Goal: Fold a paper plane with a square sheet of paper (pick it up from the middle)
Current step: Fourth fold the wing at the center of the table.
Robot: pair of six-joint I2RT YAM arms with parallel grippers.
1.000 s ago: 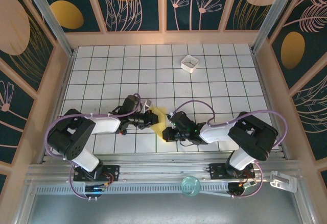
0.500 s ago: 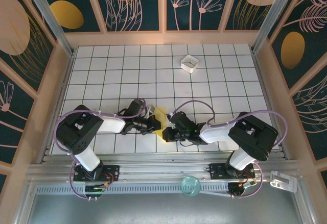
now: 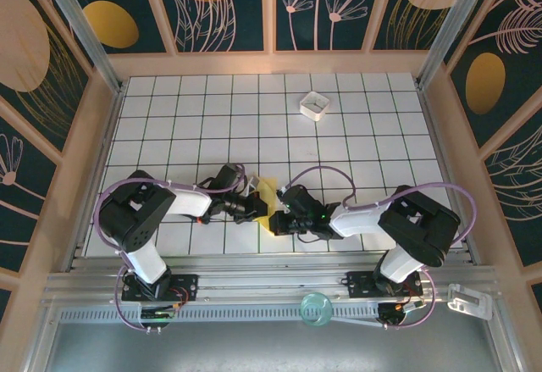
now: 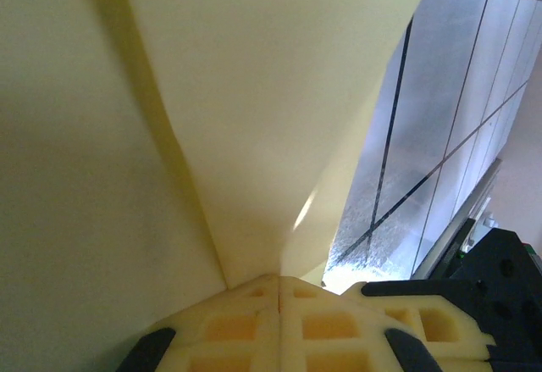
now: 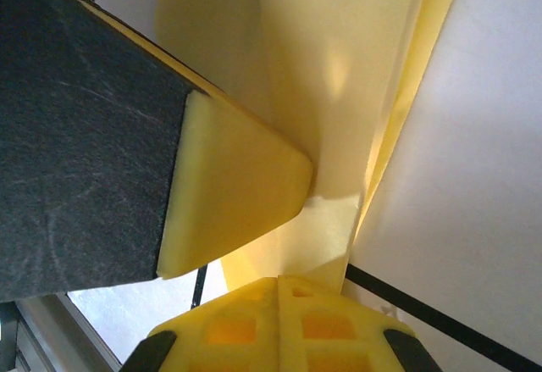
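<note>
- The square sheet of paper (image 3: 267, 196), yellow and partly folded, sat on the white gridded bench (image 3: 186, 109), toward 6 o'clock from the bench's middle and near the front edge.
- The left hand (image 3: 252, 207) met the sheet from its 9 o'clock side. In the left wrist view its fingers were pressed together, pinching the paper where a crease ran down into the seam between them.
- The right hand (image 3: 278, 219) reached the sheet from about 4 o'clock. In the right wrist view its fingers were likewise closed, pinching the lower edge of the paper.
- In that same view one yellow-tipped finger (image 5: 229, 186) of the left hand lay against the sheet at 9 o'clock.
- A small white box (image 3: 314, 105) stood well apart, toward 1 o'clock from the sheet.
</note>
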